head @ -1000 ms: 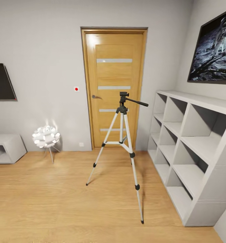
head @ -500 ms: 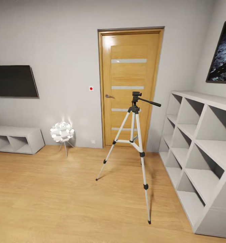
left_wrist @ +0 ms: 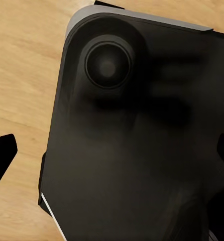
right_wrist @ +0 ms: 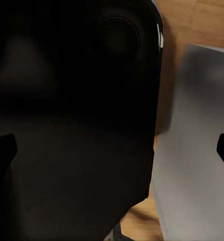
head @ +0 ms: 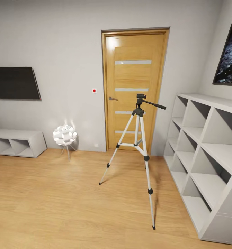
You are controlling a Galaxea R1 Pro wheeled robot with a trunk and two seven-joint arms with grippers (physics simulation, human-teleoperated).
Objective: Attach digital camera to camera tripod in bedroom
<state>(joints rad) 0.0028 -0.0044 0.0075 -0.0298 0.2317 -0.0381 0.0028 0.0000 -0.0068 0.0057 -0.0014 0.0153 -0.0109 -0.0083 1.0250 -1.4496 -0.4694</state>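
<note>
Slightly right-shifted view; camera tripod before door, both jaws spread, empty

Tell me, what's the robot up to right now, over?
Both tools open, holding nothing. Camera tripod stands on the wood floor before the door, head bare. Nothing between robot and tripod; white shelf close beside it.

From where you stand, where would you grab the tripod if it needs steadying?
Probably the black head of the camera tripod, from the door-handle side: the pan handle juts toward the white shelf, and the splayed silver legs are thin.
</note>
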